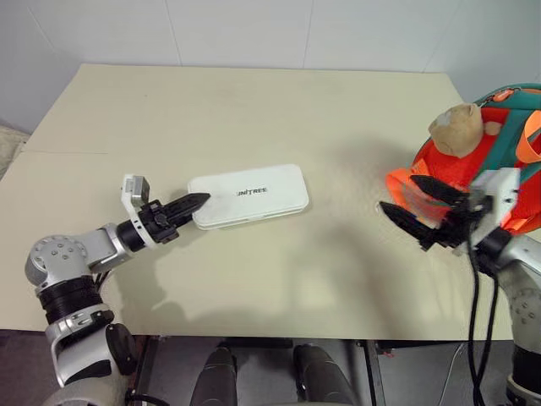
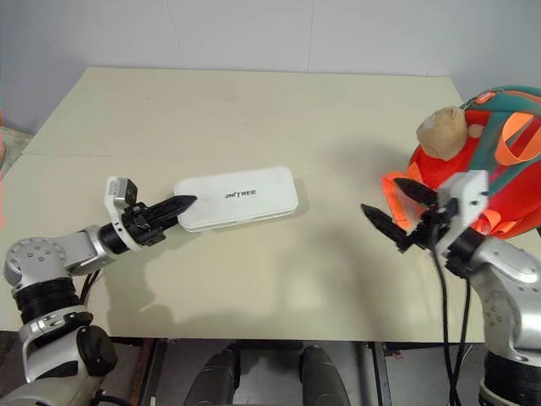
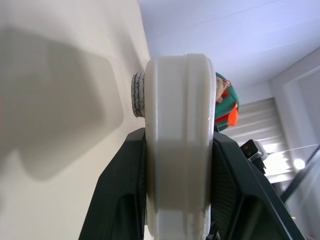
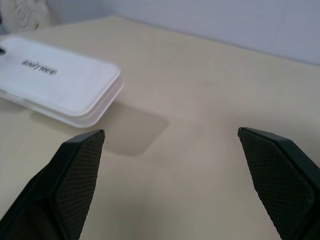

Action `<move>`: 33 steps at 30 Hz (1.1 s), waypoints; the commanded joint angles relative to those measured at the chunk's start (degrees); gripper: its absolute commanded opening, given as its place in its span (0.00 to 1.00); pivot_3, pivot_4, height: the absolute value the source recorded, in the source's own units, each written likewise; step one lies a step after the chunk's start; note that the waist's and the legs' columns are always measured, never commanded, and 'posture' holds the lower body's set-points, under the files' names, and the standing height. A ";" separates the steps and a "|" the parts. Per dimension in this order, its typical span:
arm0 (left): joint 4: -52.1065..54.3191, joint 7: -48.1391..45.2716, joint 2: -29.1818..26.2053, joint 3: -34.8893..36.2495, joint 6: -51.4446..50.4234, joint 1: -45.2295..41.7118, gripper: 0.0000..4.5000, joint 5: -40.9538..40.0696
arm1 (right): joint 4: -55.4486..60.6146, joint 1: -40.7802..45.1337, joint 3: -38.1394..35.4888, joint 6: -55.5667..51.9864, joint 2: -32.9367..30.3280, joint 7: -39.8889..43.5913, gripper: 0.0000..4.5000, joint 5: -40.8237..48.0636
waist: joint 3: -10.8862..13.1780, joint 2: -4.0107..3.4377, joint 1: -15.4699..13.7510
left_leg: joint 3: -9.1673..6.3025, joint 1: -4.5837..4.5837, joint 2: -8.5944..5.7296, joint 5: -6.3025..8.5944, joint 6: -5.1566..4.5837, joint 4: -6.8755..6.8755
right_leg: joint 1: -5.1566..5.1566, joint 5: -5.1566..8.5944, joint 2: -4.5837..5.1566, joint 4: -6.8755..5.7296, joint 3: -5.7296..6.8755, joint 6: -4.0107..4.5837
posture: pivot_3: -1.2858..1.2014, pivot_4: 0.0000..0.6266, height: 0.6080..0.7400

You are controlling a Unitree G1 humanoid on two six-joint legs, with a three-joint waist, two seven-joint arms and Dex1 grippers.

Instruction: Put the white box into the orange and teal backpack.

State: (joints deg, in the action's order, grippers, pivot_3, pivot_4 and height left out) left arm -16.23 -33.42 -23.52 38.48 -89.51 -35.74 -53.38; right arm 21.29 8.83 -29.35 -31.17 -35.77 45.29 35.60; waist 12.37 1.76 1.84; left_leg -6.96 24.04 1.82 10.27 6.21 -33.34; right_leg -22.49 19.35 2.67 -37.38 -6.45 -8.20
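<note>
The white box (image 1: 249, 194), flat with dark lettering on its lid, is held up lengthwise above the middle of the table (image 1: 254, 110). My left gripper (image 1: 196, 203) is shut on the box's left short end. In the left wrist view the box's edge (image 3: 177, 140) stands clamped between the two black fingers (image 3: 117, 200). The orange and teal backpack (image 1: 507, 139) sits at the table's right edge, with a tan plush bear (image 1: 456, 127) on it. My right gripper (image 1: 399, 193) hovers open just in front of the backpack, pointing left toward the box (image 4: 60, 85). There is nothing between its fingers (image 4: 75, 170).
The beige table stretches bare between the box and the backpack and behind them up to a white wall. Its front edge runs close below both arms. A black cable hangs from my right wrist (image 1: 478, 288).
</note>
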 commanded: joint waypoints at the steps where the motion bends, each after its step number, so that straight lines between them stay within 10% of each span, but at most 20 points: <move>1: 1.05 2.76 1.57 2.84 -1.69 -1.72 0.29 -2.33 | -1.22 -1.34 -6.55 0.95 -3.61 -0.98 1.00 1.22 | 0.00 0.00 0.00 | 0.00 0.00 0.00 0.00 0.00 -0.01 | 0.00 0.00 0.00 0.00 0.00 0.00 | 0.52 0.24 1.00; 15: 1.56 5.38 2.95 3.00 -2.90 -2.09 0.29 -2.88 | -12.45 -6.56 -17.94 5.98 -6.75 -3.07 1.00 0.49 | 0.00 0.01 -0.05 | 0.05 0.02 -0.02 0.00 0.00 -0.03 | 0.04 -0.04 0.00 0.19 -0.02 -0.05 | 0.52 0.24 1.00; 33: 2.95 5.97 3.23 2.53 -2.67 -1.62 0.29 -2.88 | -23.86 5.06 -6.40 12.07 -3.09 -7.87 1.00 -2.67 | 0.00 0.00 0.12 | 0.09 0.02 -0.01 -0.02 0.01 0.00 | 0.09 -0.11 0.01 0.39 -0.07 -0.09 | 0.52 0.24 1.00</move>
State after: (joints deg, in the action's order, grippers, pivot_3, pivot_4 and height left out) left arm -15.76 -27.05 -20.15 40.51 -92.21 -37.11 -54.09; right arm -1.81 12.40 -36.41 -20.47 -38.90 38.26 33.51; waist 12.36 1.76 1.96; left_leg -6.87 24.06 1.81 10.24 6.22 -33.34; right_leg -22.39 19.24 2.68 -36.99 -6.53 -8.30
